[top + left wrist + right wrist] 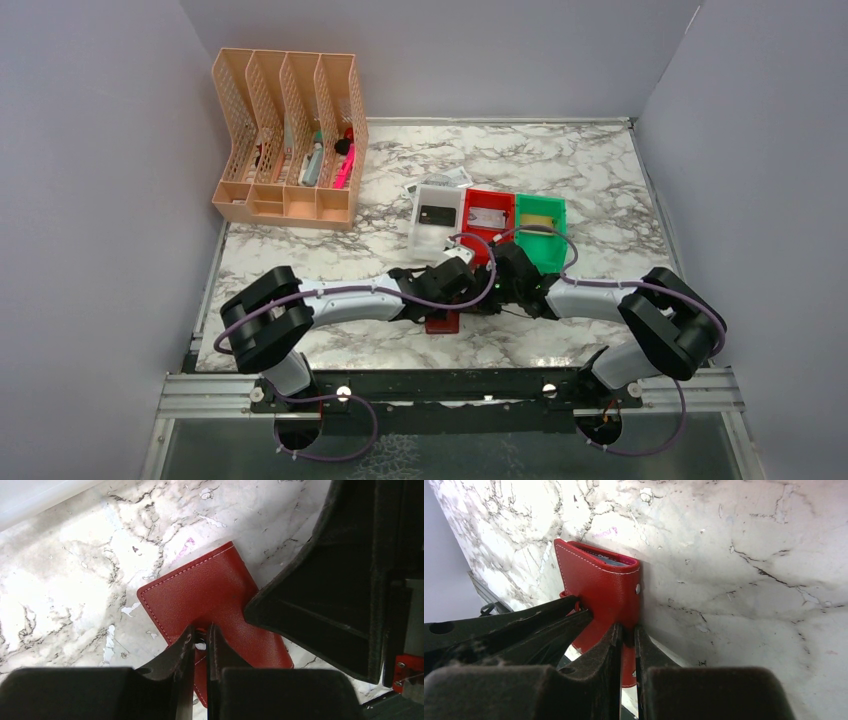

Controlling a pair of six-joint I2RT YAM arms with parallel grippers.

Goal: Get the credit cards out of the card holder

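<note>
Pinching the card holder (200,592) from two sides, both grippers are meeting close together over the marble table (65,580). The left gripper (200,639) is squeezing a small bit at the holder's near edge, right between its fingertips. The right gripper (626,632) is clamping the holder's snap-side edge, the red cover stretching ahead of its fingers with a bluish sleeve showing at the far fold. Beyond both tools, a white bin (440,188), a red bin (488,195) and a green bin (541,199) are sitting side by side, holding credit cards (434,214).
</note>
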